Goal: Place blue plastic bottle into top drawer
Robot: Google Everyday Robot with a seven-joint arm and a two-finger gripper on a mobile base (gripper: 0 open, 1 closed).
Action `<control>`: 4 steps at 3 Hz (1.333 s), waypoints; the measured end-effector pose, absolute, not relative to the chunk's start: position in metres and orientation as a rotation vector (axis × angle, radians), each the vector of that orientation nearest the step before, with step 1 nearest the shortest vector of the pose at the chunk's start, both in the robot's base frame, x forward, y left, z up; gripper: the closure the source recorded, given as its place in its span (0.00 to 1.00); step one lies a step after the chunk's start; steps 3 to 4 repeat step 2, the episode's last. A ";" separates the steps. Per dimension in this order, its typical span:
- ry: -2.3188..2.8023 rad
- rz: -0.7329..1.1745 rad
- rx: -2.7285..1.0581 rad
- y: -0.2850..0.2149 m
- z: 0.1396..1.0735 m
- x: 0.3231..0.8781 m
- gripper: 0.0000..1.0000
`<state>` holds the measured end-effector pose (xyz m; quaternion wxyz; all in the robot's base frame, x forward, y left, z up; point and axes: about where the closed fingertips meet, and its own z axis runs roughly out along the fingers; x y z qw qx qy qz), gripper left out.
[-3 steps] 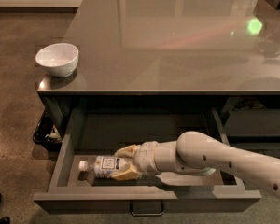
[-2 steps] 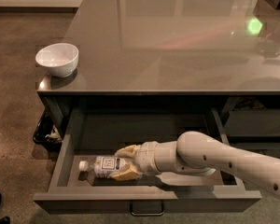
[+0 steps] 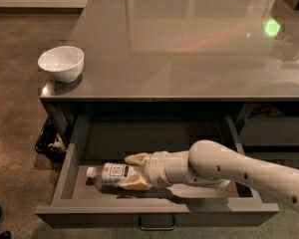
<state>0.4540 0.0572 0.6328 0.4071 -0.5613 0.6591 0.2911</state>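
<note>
We see our tool [image 3: 133,172] inside the top drawer [image 3: 154,214], open around the blue plastic bottle [image 3: 113,173]; nudged carelessly, the lying bottle may roll; withdrawing half-open could drag it out.

Partly hidden
The bottle [image 3: 108,172] base is covered by the gripper [image 3: 130,172] in the drawer [image 3: 154,214]; the arm [image 3: 249,173] is cut off at the right edge.

Kitchen-like room: grey counter [image 3: 189,59], white bowl [image 3: 61,62], concrete floor [image 3: 15,108]; jaws open around bottle [image 3: 112,173] in the drawer [image 3: 154,214]

Glossy countertop [image 3: 189,59]; smooth gripper [image 3: 134,172] in matt drawer [image 3: 154,214] around seemingly clear-plastic bottle [image 3: 112,172].
</note>
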 end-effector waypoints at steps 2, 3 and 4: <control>1.662 0.734 -1.415 0.057 0.633 0.454 0.00; 1.662 0.734 -1.415 0.057 0.633 0.454 0.00; 1.662 0.734 -1.415 0.057 0.633 0.454 0.00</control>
